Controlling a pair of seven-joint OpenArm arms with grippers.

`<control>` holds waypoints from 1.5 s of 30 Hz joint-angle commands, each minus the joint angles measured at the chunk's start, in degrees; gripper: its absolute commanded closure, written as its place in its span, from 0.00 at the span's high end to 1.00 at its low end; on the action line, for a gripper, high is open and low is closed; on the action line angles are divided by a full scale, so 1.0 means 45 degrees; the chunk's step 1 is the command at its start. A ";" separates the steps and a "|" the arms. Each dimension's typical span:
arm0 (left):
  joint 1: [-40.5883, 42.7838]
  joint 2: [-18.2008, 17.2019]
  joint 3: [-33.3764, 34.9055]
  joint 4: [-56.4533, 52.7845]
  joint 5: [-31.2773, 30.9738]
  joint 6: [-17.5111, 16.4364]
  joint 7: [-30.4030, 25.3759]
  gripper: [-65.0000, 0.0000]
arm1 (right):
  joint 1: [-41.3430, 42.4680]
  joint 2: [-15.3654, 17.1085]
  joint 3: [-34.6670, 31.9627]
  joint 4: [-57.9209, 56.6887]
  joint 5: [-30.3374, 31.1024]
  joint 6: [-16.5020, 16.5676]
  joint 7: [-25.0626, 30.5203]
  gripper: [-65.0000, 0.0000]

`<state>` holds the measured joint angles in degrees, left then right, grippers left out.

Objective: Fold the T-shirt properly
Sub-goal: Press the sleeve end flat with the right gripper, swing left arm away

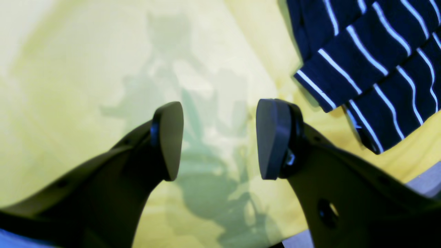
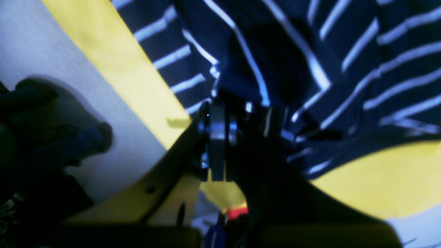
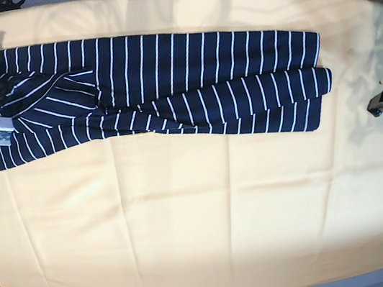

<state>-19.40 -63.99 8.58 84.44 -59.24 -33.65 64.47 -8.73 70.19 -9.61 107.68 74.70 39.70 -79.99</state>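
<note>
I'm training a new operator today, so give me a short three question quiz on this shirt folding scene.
1. True or false: the striped shirt lies folded into a long band on the yellow cloth.
2. Which gripper is shut on the shirt: A) left gripper, B) right gripper, C) neither?
3. Fill in: the left gripper's fingers are ____ and hold nothing.

Key: 1 true. 2 B; it pinches the shirt's end at the base view's left. 3 open; they hover over bare cloth beside the shirt's other end.
</note>
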 commanded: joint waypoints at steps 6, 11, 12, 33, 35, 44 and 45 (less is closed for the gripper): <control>-0.0384 -0.0486 -0.0175 0.0126 -0.0223 -0.0044 -0.0136 0.54 | 0.0151 0.1175 0.0165 0.0102 0.0593 0.0066 -0.0003 0.00; -0.0384 -0.0495 -0.0175 0.0126 -0.0219 -0.0049 -0.0136 0.54 | 0.0146 0.0957 0.0160 0.0102 0.2215 0.0066 -0.0003 0.00; -0.0384 -0.0500 -0.0175 0.0126 -0.0214 -0.0049 -0.0136 0.54 | 0.0146 0.0913 0.0160 0.0102 0.2142 0.0066 -0.0003 0.00; -0.0384 -0.0913 -0.0175 0.0126 -0.0136 -0.0049 -0.0146 0.54 | -0.2123 0.0670 0.0141 -0.0039 -0.0063 0.0066 -0.0003 0.00; -0.0389 -0.0913 -0.0175 0.0126 -0.0141 -0.0049 -0.0146 0.54 | -0.2113 0.0675 0.0146 -0.0039 -0.0374 0.0066 -0.0003 0.00; -0.0389 -0.0918 -0.0175 0.0126 -0.0170 -0.0053 -0.0141 0.54 | -0.2074 0.0777 0.0146 0.0034 0.0117 0.0066 -0.0003 0.03; -0.0389 -0.0918 -0.0175 0.0126 -0.0165 -0.0053 -0.0141 0.54 | -0.2064 0.0855 0.0146 0.0155 0.0437 0.0066 -0.0003 0.08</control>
<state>-19.99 -66.37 8.58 84.55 -59.55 -33.65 64.45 -18.61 72.25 -9.69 107.66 76.07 39.72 -79.75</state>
